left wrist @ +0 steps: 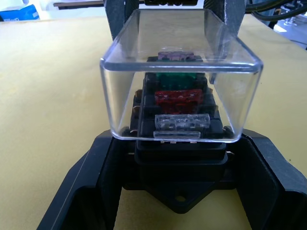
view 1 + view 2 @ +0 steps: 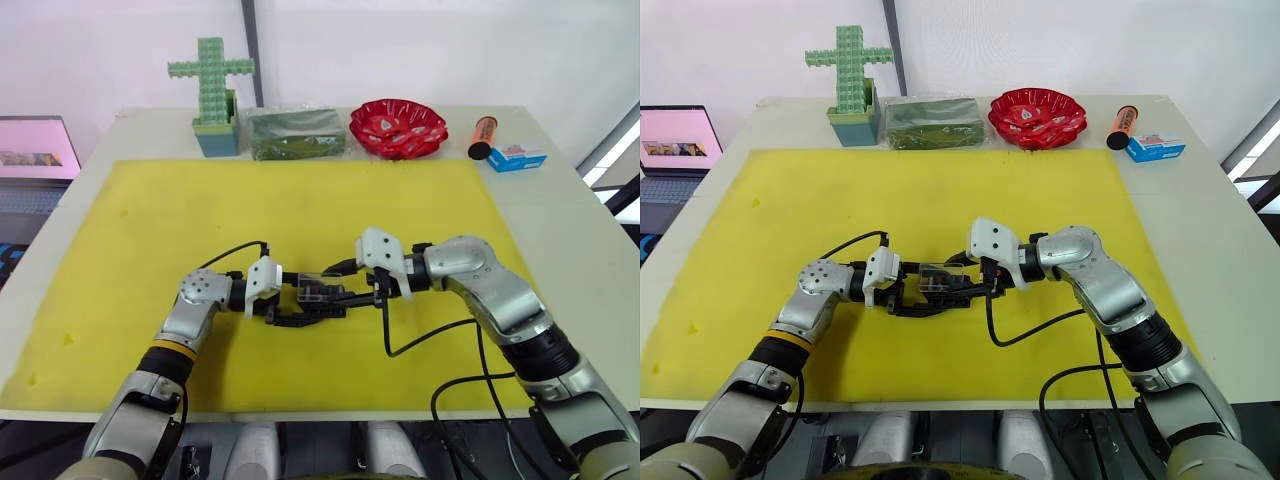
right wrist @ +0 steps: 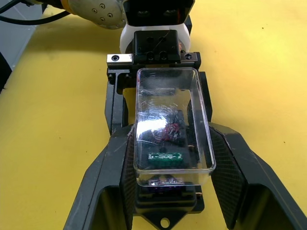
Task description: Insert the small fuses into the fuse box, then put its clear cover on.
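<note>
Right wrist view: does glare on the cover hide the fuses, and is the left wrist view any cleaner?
Right wrist view: white reflections smear the cover, so only the green fuse and a bit of red read clearly. Left wrist view: the cover is nearly glare-free, and all four fuses show in the box.

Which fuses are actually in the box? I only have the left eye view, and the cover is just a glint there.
Observer: All four. The left wrist view shows a grey fuse, red fuse, green fuse and purple fuse in a row in the fuse box, under the cover.
Operator: What grips what?
Observer: The left jaws flank the fuse box's black base; the right wrist view shows the right jaws against the cover's long sides.
Operator: Cover fully down?
Observer: Not yet; it is still held over the box, its rim not seated around the top.
</note>
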